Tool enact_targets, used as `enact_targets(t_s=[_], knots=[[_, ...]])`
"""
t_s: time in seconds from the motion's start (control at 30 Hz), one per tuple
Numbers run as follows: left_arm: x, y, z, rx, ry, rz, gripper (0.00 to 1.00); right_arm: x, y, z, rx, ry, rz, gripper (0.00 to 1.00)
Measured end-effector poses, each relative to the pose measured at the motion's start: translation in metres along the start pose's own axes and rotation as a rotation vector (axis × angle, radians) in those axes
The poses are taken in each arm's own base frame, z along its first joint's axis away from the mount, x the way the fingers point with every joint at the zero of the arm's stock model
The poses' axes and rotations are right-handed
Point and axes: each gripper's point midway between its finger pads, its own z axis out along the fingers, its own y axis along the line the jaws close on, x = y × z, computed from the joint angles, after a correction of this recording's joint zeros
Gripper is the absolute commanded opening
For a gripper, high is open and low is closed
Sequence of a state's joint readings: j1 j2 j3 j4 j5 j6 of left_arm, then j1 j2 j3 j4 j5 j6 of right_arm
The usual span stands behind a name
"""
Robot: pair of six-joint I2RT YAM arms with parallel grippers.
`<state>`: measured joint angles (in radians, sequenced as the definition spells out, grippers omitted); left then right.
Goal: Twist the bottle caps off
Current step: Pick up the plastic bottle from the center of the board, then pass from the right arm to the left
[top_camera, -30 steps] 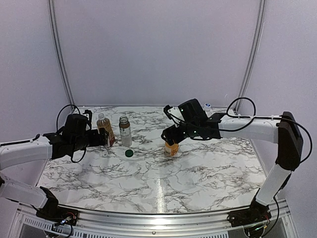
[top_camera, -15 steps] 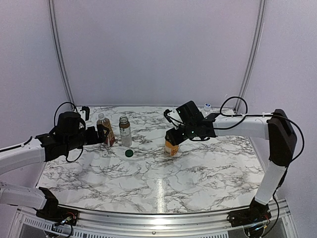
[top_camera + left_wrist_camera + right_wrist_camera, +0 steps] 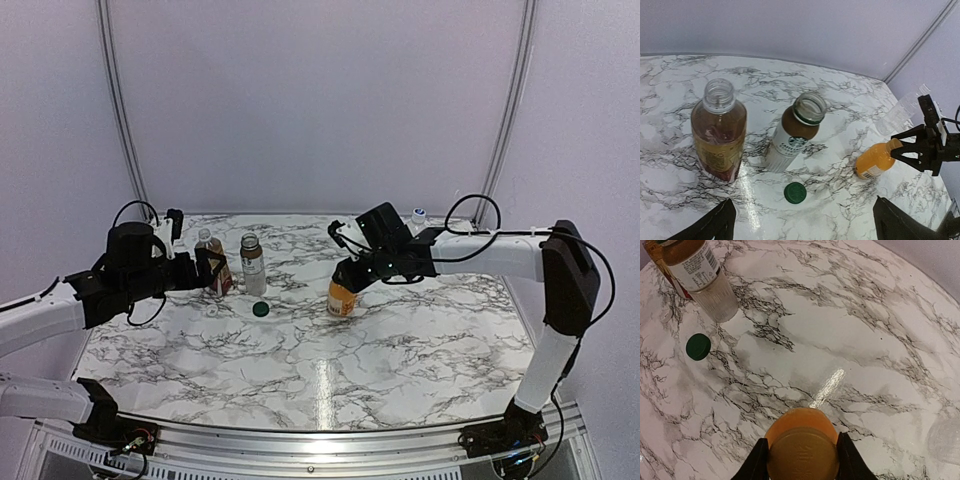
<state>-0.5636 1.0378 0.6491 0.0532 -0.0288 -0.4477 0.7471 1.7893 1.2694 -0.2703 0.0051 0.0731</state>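
Note:
My right gripper (image 3: pixel 802 460) is shut on the orange cap (image 3: pixel 802 452) of the orange juice bottle (image 3: pixel 341 299), which leans on the marble table (image 3: pixel 400 340). The left wrist view shows that bottle (image 3: pixel 874 159) tilted, with its neck between the right fingers. My left gripper (image 3: pixel 805 231) stands open and holds nothing, a little in front of the amber tea bottle (image 3: pixel 719 132) and the short white-label bottle (image 3: pixel 795 132). Both of these have open mouths. A dark green cap (image 3: pixel 795 192) lies flat on the table before them. A tall clear bottle (image 3: pixel 897 116) stands at the far right.
A white and blue cap (image 3: pixel 418 213) tops the clear bottle at the back right edge, behind the right arm (image 3: pixel 490 255). The left arm (image 3: pixel 60 300) reaches in from the left table edge. Curved wall rails rise behind the table.
The right jaws have closed onto the orange cap, and the orange bottle now leans and sits slightly further left. The left arm has risen a little, still open.

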Motion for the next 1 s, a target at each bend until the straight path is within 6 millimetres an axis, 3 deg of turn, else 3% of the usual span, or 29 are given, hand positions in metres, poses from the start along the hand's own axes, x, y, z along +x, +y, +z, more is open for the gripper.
enact_targets(t_s=[0.13, 0.4, 0.6, 0.77, 1.0], knots=[[-0.001, -0.025, -0.002, 0.134, 0.009, 0.020, 0.99, -0.009, 0.017, -0.012, -0.097, -0.024, -0.019, 0.00], [0.017, -0.089, -0.009, 0.342, 0.060, 0.196, 0.97, -0.046, 0.057, -0.065, -0.319, -0.114, -0.041, 0.00], [0.006, -0.135, -0.010, 0.418, 0.029, 0.334, 0.95, -0.072, 0.083, -0.099, -0.454, -0.167, 0.004, 0.00], [0.004, -0.159, -0.002, 0.445, 0.030, 0.423, 0.92, -0.077, 0.107, -0.113, -0.549, -0.163, 0.028, 0.00], [0.022, -0.179, 0.011, 0.480, 0.084, 0.539, 0.91, -0.077, 0.122, -0.122, -0.615, -0.151, 0.044, 0.00]])
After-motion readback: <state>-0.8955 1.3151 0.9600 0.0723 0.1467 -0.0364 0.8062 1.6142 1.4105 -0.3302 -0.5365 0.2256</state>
